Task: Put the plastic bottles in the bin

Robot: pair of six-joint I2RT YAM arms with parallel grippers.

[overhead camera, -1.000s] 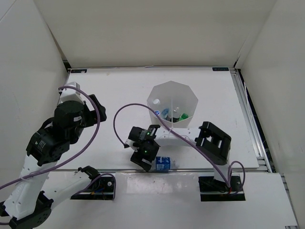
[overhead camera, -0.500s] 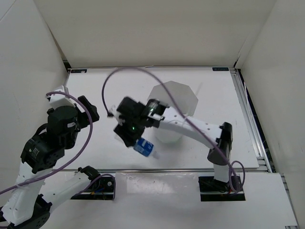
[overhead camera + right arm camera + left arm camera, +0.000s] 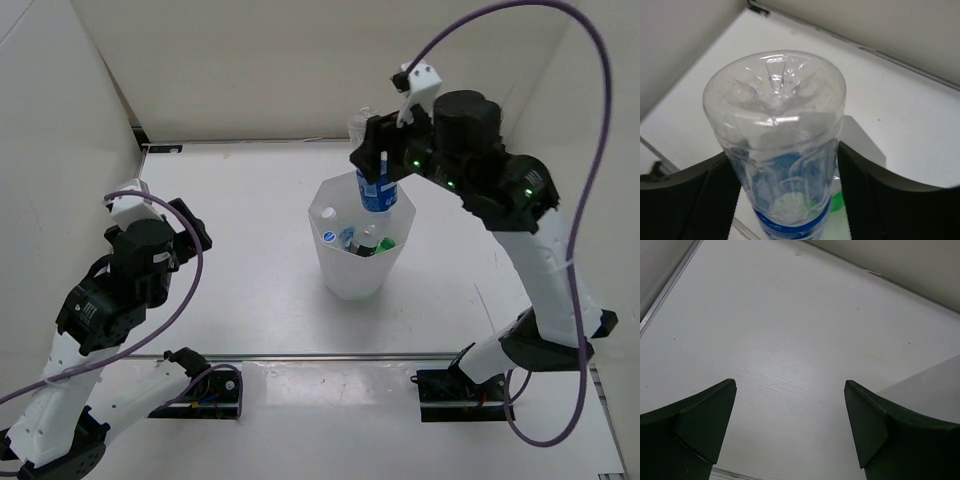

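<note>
My right gripper [image 3: 384,168] is shut on a clear plastic bottle with a blue label [image 3: 375,188]. It holds the bottle upside down, base upward, right over the mouth of the bin [image 3: 345,275]. From the right wrist the bottle [image 3: 776,145] fills the gap, with a dark finger [image 3: 695,197] against each side. Inside the white translucent bin lie other bottles: one with a blue cap [image 3: 330,236], a green one [image 3: 386,243] and one with a black cap [image 3: 366,249]. My left gripper [image 3: 790,425] is open and holds nothing, above bare table far left of the bin.
White walls close in the table on the left, back and right. A metal rail [image 3: 530,260] runs along the table's right edge. My left arm [image 3: 140,260] and its purple cable stand over the left side of the table.
My right arm took the blue-labelled bottle from the table's near edge, swung it up and back, and now holds it over the bin. My left arm shifted only slightly.
</note>
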